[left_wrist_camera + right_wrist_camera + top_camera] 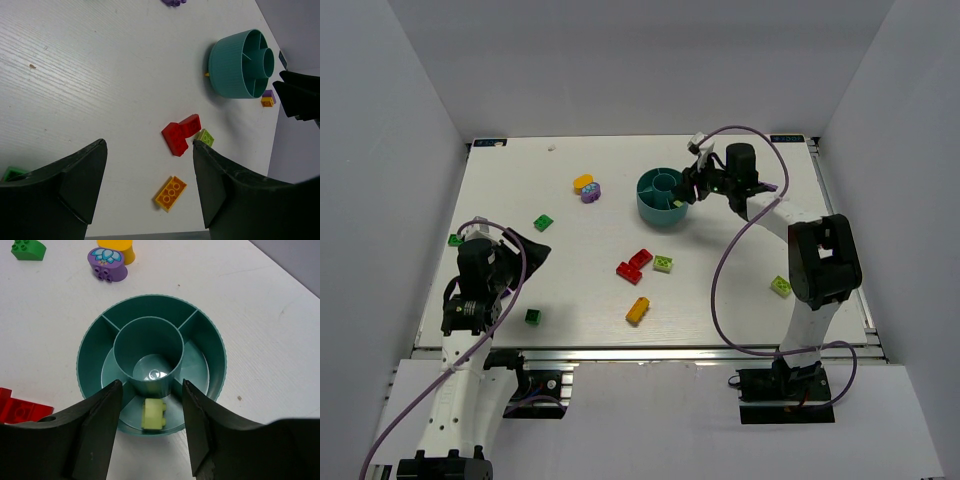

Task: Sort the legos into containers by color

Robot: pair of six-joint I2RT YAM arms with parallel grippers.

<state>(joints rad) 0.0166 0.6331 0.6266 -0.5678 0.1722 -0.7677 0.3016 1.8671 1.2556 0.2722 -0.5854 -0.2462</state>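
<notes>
white table (570,250), grey walls around. we note the teal dish (665,195) toward the far edge, right of centre. right gripper (151,384) hangs over it, fingers spread, lime brick (153,414) lying loose in the wedge below. left gripper (150,144) gapes, holding nothing, by the left edge. red bricks (634,265) lie mid-table.

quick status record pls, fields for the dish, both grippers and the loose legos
teal dish: holds one lime brick, in the wedge under the gripper
right gripper: open, above the dish, not touching the brick
left gripper: open, empty, over the left of the table
loose legos: red bricks, yellow brick, purple brick, several more
</notes>
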